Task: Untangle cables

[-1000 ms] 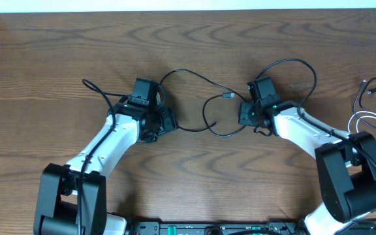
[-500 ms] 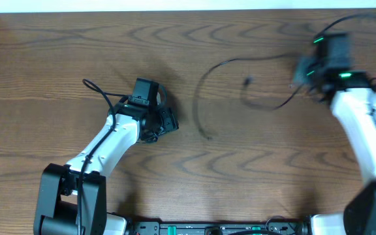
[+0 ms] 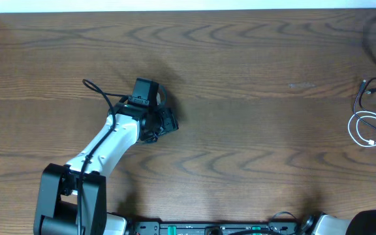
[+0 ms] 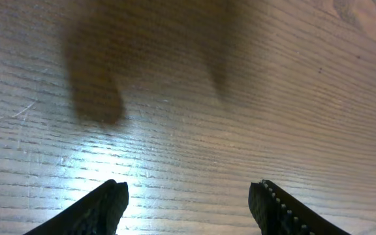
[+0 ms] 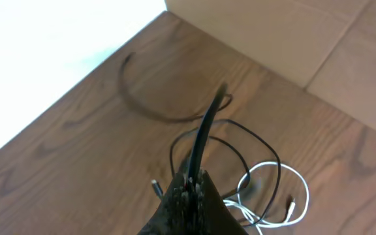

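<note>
1. Fingers of the right gripper are pressed together on a black cable. It rises straight out of the tips and trails off as a blurred arc toward the far edge of the table.
2. Plug end of a thin cord shows just left of those fingers, on the wood below.
3. Below and to the right of the right gripper, a white cable lies in loose loops. A thin black loop runs beside or over it. Whether that loop is part of the held cable I cannot tell.
4. Overhead, the white cable coils at the table's right edge, with a thin black cord just above it. A faint dark blur curves near the top right corner. The right gripper itself is outside this view.
5. Left gripper has its fingers spread wide with nothing between them, close over bare wood that carries two dark shadows.
6. Overhead, the left gripper sits left of the table's middle, well apart from all the cables at the right edge.
</note>
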`<state>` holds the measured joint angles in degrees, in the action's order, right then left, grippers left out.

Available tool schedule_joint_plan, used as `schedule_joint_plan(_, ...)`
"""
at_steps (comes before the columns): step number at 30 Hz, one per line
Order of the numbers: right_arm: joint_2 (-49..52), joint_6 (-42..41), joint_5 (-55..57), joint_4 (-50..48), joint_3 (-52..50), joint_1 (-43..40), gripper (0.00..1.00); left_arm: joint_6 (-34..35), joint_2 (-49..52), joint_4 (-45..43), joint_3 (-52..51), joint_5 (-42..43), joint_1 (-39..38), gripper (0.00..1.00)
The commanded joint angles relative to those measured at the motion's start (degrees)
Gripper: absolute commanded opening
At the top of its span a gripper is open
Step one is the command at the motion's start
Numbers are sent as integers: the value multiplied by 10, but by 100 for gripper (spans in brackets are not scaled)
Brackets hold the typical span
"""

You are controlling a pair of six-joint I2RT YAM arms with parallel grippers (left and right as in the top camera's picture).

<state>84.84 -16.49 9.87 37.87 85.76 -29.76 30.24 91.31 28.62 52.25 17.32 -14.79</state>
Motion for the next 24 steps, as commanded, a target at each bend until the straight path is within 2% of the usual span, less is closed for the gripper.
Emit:
schedule_joint_plan(1,14,-13,-5,6,7,0,1,5,1,5,-4,0,-1,65)
schedule_joint_plan(13,32,-12,-12,-16,7,0,1,5,1,13,-4,0,-1,65)
schedule_joint_plan(15,32,2,-63,-31,7,0,1,5,1,13,-4,0,-1,65)
schedule_joint_plan(19,32,82,-254,-68,7,0,1,5,1,12,-4,0,-1,65)
schedule_joint_plan(24,28,84,-320,-82,7,0,1,5,1,13,-4,0,-1,65)
